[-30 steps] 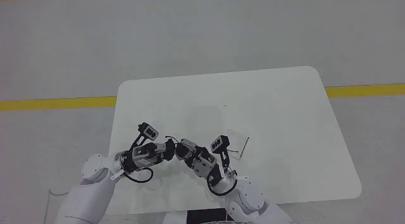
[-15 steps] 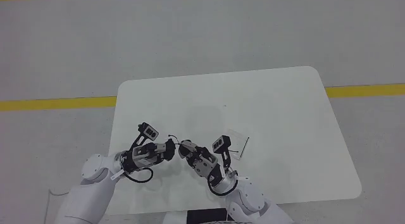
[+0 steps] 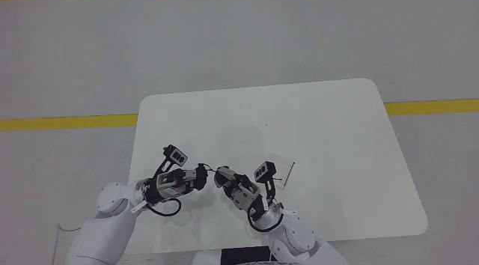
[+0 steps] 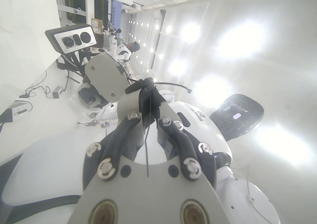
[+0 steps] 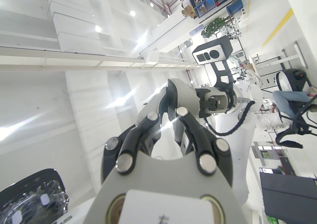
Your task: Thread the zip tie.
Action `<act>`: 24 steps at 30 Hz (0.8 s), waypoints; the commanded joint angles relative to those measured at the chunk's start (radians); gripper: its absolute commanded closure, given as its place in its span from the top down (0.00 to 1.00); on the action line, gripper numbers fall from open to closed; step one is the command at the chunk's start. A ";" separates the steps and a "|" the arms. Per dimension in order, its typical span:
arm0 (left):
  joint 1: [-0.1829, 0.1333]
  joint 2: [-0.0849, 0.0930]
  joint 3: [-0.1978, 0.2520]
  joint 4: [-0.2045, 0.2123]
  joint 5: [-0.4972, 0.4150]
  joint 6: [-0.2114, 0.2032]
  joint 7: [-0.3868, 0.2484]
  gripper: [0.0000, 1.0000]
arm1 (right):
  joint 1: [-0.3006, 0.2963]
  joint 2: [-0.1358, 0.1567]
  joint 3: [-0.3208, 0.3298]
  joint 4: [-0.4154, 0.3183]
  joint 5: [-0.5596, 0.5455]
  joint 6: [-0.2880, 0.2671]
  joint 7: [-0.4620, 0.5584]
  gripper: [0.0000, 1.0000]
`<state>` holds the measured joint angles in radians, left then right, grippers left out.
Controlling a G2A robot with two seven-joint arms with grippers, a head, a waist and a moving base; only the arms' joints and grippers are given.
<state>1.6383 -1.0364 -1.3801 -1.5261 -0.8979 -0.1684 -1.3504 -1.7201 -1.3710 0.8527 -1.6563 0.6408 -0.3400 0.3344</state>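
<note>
Top: left gripper (image 3: 200, 178) and right gripper (image 3: 223, 178) sit nearly tip to tip above the table (image 3: 337, 130), w/ the zip tie (image 3: 209, 168) bridging them. L wrist: my left jaws pinch the strap and the free end curls out. If it slips or twists, I'd miss the head. R wrist: can't tell right's grip, so a drop is possible.

Zip tie (image 4: 146, 145) partly behind left tool (image 4: 148, 96)
</note>
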 commanded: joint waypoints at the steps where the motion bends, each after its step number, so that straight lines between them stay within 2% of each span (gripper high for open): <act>1: 0.000 0.000 0.000 0.000 0.000 0.000 0.000 0.00 | 0.000 0.001 0.000 -0.001 -0.001 0.000 -0.001 0.00; 24: 0.000 0.000 0.000 0.000 0.000 0.000 0.000 0.00 | 0.000 0.018 -0.011 -0.004 -0.005 0.000 -0.032 0.00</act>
<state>1.6383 -1.0364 -1.3801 -1.5261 -0.8979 -0.1684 -1.3504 -1.7204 -1.3534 0.8429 -1.6604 0.6361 -0.3400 0.3038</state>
